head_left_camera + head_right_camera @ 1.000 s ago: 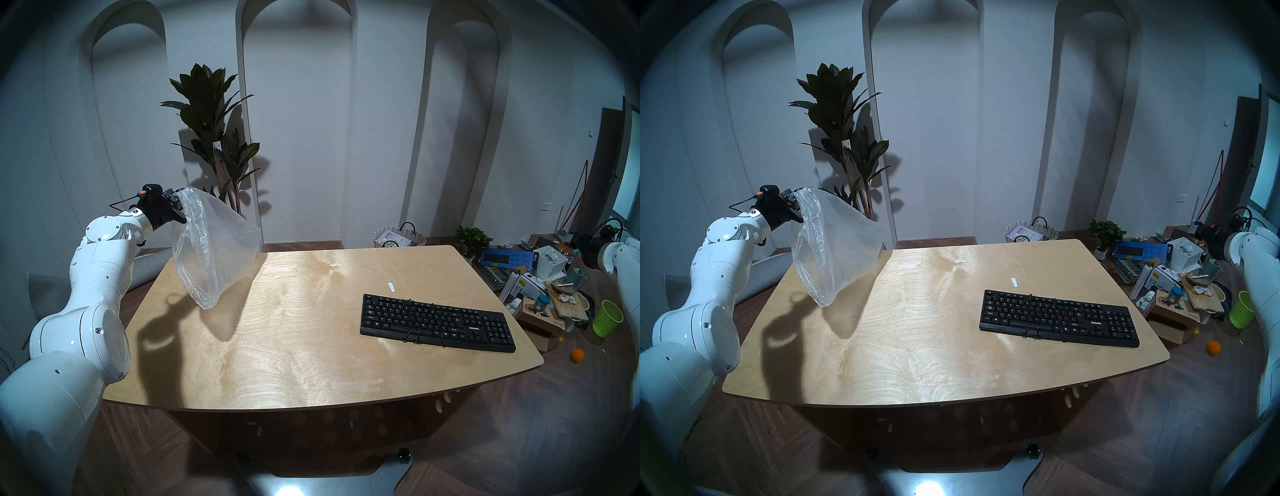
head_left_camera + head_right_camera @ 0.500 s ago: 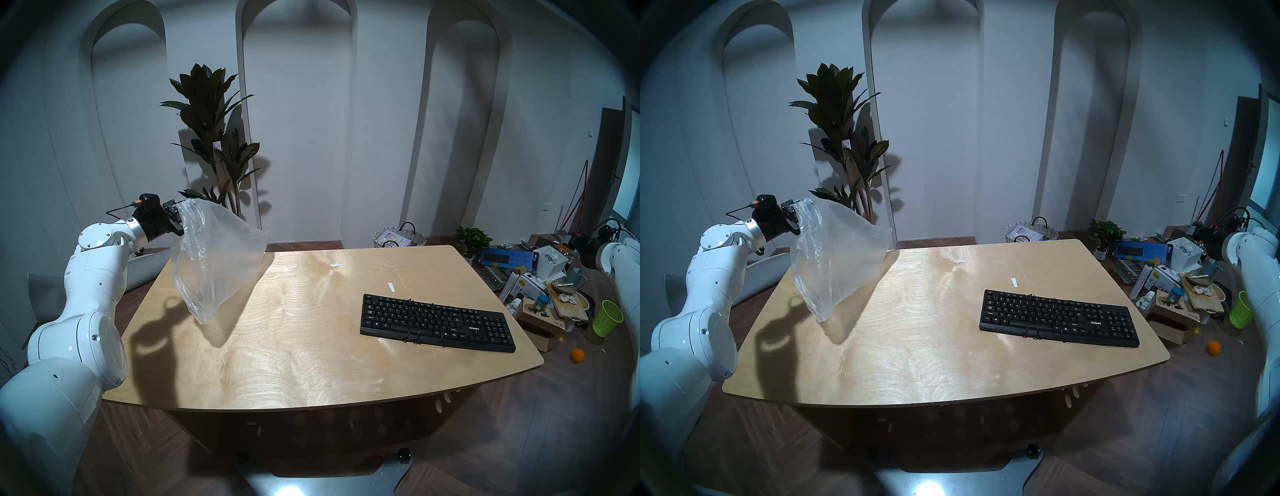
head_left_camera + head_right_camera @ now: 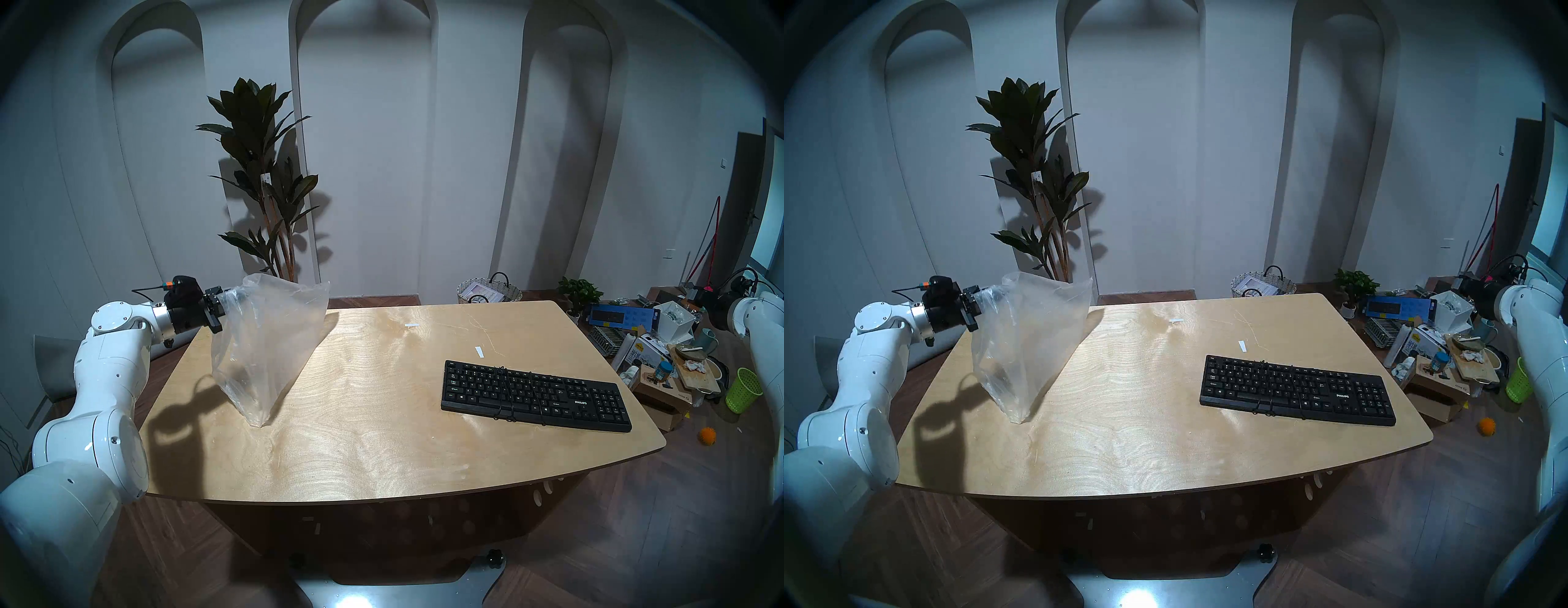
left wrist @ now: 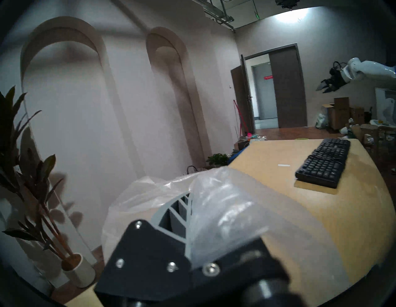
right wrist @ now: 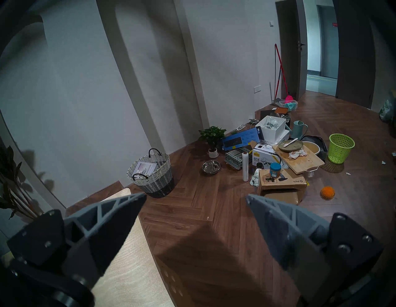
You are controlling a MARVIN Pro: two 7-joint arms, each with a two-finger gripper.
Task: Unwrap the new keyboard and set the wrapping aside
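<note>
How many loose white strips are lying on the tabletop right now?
2. One white strip lies near the table's far edge; the other white strip lies just behind the keyboard. The plastic bag might hide more.

Your left gripper (image 3: 220, 308), clamped on a corner of the large crinkled transparent plastic bag (image 3: 265, 346), now sits lower than a second ago and closer to the far left corner of the light wooden table (image 3: 382, 424), pointing nearly level instead of angled. The bag comes down with it: its bottom tip, earlier hanging clear above the table, now reaches the tabletop, nearer to you. Its top now bulges, and the tall dark-leaved plant's (image 3: 259, 170) lower leaves show above it.
</note>
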